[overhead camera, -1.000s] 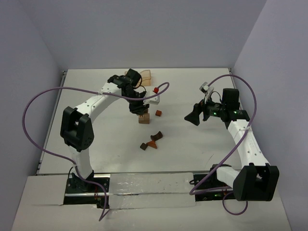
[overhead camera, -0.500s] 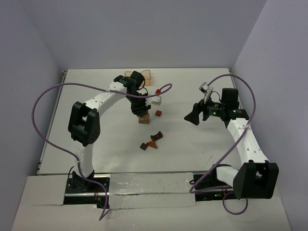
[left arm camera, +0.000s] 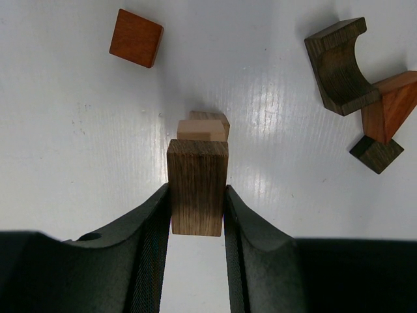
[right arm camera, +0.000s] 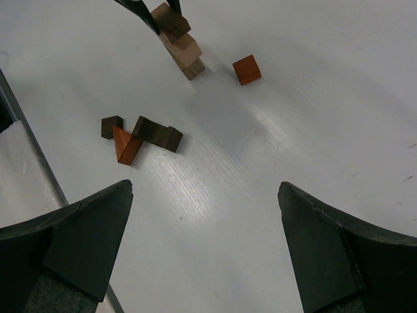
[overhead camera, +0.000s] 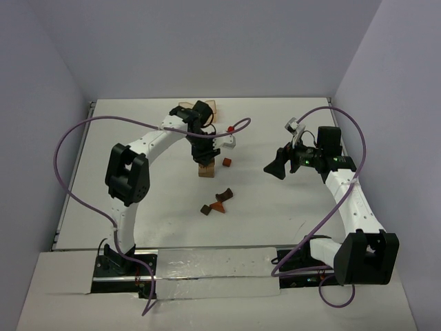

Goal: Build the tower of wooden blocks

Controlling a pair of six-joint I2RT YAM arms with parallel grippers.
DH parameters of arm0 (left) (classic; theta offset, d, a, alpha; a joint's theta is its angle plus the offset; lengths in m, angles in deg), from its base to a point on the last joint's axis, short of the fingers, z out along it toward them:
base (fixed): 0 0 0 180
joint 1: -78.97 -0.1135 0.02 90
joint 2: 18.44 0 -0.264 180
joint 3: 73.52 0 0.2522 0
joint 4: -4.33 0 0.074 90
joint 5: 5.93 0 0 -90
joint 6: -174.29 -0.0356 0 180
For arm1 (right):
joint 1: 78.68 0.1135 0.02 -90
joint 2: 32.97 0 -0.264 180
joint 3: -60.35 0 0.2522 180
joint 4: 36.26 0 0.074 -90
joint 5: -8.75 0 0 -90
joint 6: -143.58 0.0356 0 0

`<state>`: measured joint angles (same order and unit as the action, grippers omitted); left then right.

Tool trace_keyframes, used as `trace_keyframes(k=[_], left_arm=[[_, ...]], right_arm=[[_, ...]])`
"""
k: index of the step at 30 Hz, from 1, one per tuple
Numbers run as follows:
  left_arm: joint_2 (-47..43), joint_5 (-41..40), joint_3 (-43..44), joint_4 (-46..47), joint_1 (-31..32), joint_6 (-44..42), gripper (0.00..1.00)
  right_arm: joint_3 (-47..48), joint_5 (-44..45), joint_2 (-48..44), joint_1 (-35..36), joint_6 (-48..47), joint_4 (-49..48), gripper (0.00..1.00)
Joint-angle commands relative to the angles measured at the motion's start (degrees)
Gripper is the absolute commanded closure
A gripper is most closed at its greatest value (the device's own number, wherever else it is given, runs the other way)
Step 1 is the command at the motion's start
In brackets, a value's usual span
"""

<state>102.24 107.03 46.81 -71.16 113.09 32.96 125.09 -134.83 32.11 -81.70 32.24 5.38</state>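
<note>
Your left end effector (left arm camera: 197,195) is pinching a dark brown cuboid (left arm camera: 197,176) upright on top of the tan stacked blocks (left arm camera: 203,128) at the middle of the table (overhead camera: 275,214); a reddish-brown cube (left arm camera: 135,38) lies near them; a dark arch block (left arm camera: 339,65), a reddish wedge (left arm camera: 391,104) and a small dark cube (left arm camera: 376,153) cluster together; your right end effector (right arm camera: 205,190) hovers spread wide, well apart.

The left gripper (overhead camera: 203,156), holding a dark block (left arm camera: 197,195), is covering the tower (overhead camera: 205,170) mid-frame. A red cube (overhead camera: 225,163) is sitting just right, loose blocks (overhead camera: 217,200) below. The table (overhead camera: 275,207) is lying bare at lower right.
</note>
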Motion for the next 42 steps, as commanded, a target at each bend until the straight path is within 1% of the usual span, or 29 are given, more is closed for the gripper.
trace_keyframes(k=[1,10,15,19,31,42], left_arm=[[-0.2,-2.6,2.9,-2.0,1.0,3.9,0.84],[-0.6,-7.4,4.1,-3.7,1.8,7.6,0.83],[-0.3,-10.0,5.4,-4.0,2.4,7.8,0.82],[1.0,-10.4,7.7,-5.2,2.4,7.6,0.81],[1.5,-10.4,5.6,-4.7,3.2,7.1,0.74],[4.1,-9.6,7.4,-4.9,3.4,7.4,0.72]], right_arm=[[0.4,-0.4,-0.1,0.2,-0.6,-1.5,0.00],[0.5,-0.6,-0.4,0.3,-0.6,-1.5,0.00],[0.4,-0.7,-0.5,0.4,-0.6,-1.5,0.00],[0.5,-0.6,-0.5,0.3,-0.7,-1.4,0.00],[0.6,-0.6,-0.5,0.5,-0.9,-1.3,0.00],[0.6,-0.5,-0.5,0.7,-0.9,-1.4,0.00]])
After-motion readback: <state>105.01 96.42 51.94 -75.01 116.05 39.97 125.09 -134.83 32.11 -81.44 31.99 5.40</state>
